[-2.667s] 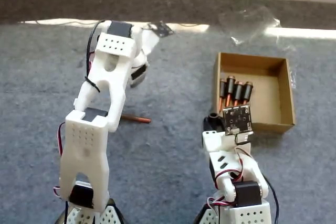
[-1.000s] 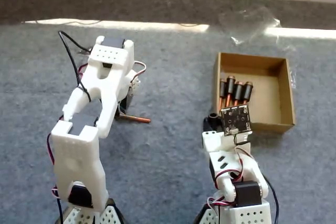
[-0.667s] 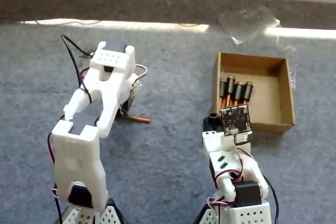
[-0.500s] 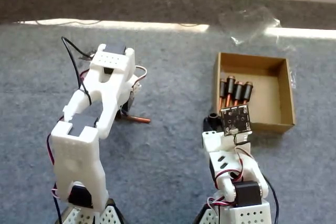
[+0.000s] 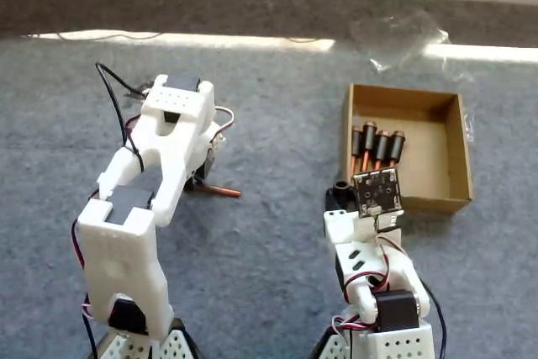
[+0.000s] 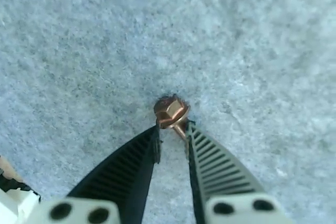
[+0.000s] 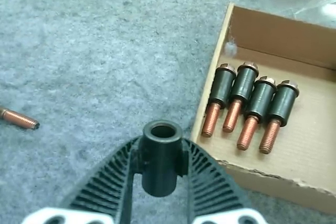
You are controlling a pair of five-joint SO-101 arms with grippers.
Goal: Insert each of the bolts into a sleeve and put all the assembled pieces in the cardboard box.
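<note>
**Bolt and sleeve: handling particulars, listed left to right**

Left gripper (image 6: 172,138): set low over the grey carpet (image 5: 277,107); jaws stood narrowly apart on either side of the shank, just behind the head; no clamping is yet evident.

Bolt (image 6: 171,111): copper-coloured, hex-headed, threaded; laid flat on the carpet under the left arm, well apart from the box; judged rigid, small and fairly dense, likely to roll or pivot if pinched off-centre; the threads should give the ribbed pads some purchase; hold is best taken across the shank near the head, so that the threaded end is left free for insertion.

Right gripper (image 7: 160,167): closed upon the sleeve, held near the box's corner.

Sleeve (image 7: 159,153): black, tubular, hard and smooth; bore turned upward and open; judged light and apt to slip or twist under side load, so the present grip across its middle is considered sound.

Cardboard box (image 5: 402,96): four assembled pieces (image 7: 247,103) are laid side by side within; walls are judged thin and easily nudged.
</note>
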